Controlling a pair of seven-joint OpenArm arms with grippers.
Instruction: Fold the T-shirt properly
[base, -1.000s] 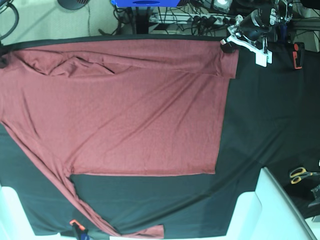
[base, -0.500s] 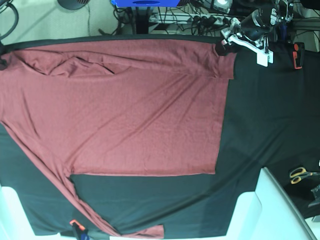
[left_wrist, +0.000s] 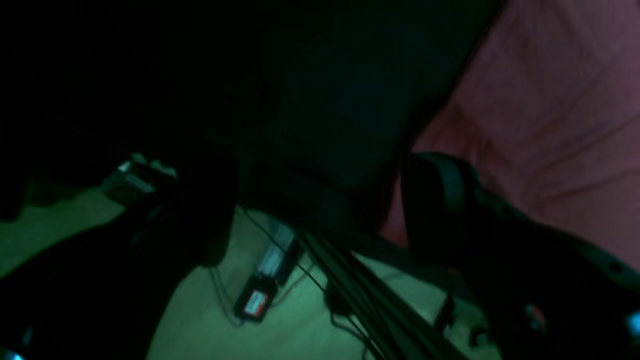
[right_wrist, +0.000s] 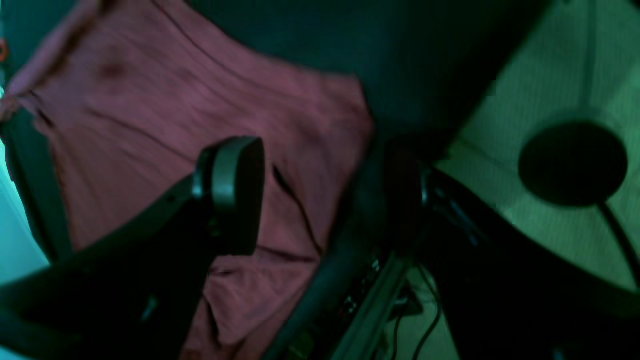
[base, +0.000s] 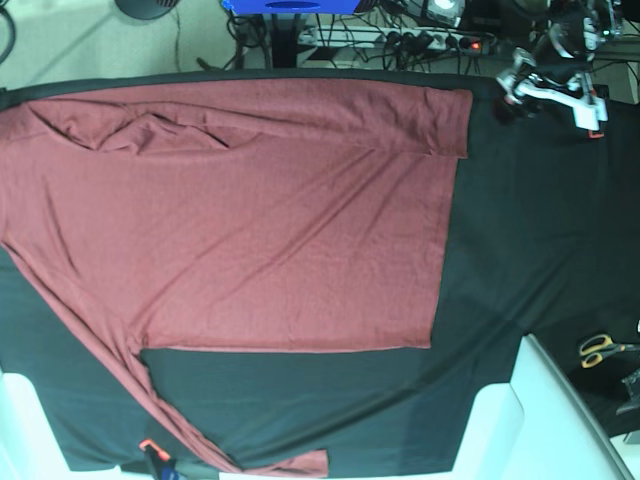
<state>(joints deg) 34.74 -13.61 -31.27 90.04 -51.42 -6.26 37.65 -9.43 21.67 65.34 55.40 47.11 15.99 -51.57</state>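
Observation:
The brick-red T-shirt (base: 250, 220) lies spread flat on the black cloth (base: 540, 230). Its top edge is folded over into a band, and one long sleeve (base: 170, 420) trails to the front edge. My left gripper (base: 507, 98) hangs open to the right of the shirt's top right corner, holding nothing. The left wrist view shows its dark fingers (left_wrist: 440, 200) apart, with the T-shirt (left_wrist: 550, 100) beside them. My right gripper (right_wrist: 320, 195) is open over a corner of the T-shirt (right_wrist: 150, 100) by the table edge. It is outside the base view.
Yellow-handled scissors (base: 600, 348) lie at the right. White blocks (base: 560, 420) stand at the front corners. A small orange-tipped tool (base: 150, 450) sits at the front left. A power strip with cables (base: 400, 40) runs behind the table on the floor.
My left gripper opened, let go of the shirt's top right corner and drew away to the right. The corner now lies flat. The dark shape at the left edge has gone from the base view.

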